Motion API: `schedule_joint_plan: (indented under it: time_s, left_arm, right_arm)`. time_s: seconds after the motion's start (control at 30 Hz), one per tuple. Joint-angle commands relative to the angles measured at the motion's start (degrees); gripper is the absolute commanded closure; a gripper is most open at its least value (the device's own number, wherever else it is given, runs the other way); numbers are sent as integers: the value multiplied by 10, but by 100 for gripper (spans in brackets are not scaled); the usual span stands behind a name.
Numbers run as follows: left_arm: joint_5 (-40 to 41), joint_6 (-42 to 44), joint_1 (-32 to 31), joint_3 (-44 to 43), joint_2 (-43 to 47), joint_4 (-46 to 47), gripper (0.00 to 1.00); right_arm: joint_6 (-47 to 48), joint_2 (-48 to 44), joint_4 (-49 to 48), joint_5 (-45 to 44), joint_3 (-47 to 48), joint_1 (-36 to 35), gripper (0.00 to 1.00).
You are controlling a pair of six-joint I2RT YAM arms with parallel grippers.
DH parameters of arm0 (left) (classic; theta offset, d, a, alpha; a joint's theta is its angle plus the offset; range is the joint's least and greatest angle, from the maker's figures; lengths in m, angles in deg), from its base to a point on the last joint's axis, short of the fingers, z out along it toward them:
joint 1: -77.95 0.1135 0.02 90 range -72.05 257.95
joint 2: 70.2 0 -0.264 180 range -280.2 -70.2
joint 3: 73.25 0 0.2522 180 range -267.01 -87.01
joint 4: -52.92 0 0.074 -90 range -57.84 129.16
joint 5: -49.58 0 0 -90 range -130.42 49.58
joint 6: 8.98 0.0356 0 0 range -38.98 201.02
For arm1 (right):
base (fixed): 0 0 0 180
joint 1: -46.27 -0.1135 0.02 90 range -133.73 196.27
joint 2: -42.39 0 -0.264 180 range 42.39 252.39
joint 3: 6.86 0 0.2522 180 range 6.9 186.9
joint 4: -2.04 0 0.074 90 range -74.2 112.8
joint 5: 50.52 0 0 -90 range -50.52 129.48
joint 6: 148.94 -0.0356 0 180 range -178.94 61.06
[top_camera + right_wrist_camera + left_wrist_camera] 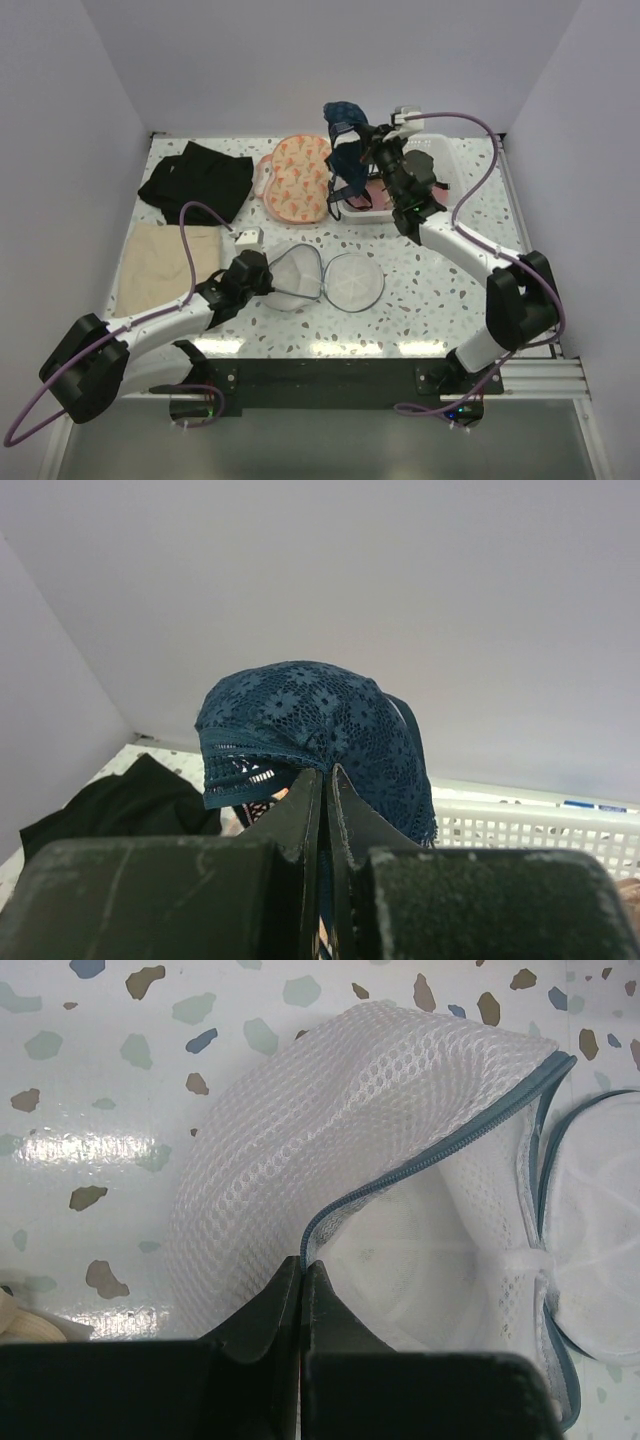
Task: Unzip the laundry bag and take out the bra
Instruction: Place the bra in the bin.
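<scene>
**Top external view: bra out of the bag, held high over the basket**

Top external view shows the removal step all but done, by my judgement. The bag (325, 281) lies unzipped at the centre of the table (440, 290), its two round halves spread side by side, and nothing dark shows inside them. The bra (345, 140), blue lace, hangs in the upper middle of the frame, well apart from the bag and above the near left corner of the white basket (445, 165).

The right gripper (372, 150) is clamped on the bra; in the right wrist view the fingers meet with the lace bunched over their tips. The left gripper (303, 1265) is closed on the bag's rim, right at the grey zip (430, 1160), pinning the mesh to the table.

What remains looks like a put-down: carry the bra to a free spot or over the basket, lower it, then part the fingers. The dangling straps could catch on the basket wall, so a clean lift first seems wise.

The right arm reaches far up the frame, wrist raised and tipped back. The left arm lies low, slanting from the lower left toward the centre.
</scene>
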Motion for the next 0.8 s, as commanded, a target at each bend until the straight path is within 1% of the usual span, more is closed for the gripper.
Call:
schedule_joint_plan:
  time_s: [0.0, 0.07, 0.2, 0.23, 0.43, 0.6, 0.77]
  left_arm:
    - [0, -2, 4, -24, 13, 10, 100]
    - [-2, -3, 4, -23, 13, 10, 100]
    - [-5, -2, 4, -24, 10, 9, 100]
    - [-5, -2, 4, -26, 8, 8, 100]
    - [-6, 1, 4, -31, 2, 8, 100]
    - [-9, 0, 4, -31, -6, 8, 100]
    - [-9, 1, 4, -31, -9, 8, 100]
  right_arm:
    - [-39, 32, -87, -14, 12, 12, 100]
    - [-49, 49, -116, -37, -2, 13, 100]
    - [-63, 81, -211, -73, -58, 15, 100]
    - [-65, 87, -220, -82, -66, 17, 100]
    - [-79, 123, -259, -137, -118, 23, 100]
    - [-80, 123, -286, -193, -160, 27, 100]
    - [-70, 117, -291, -251, -178, 34, 100]
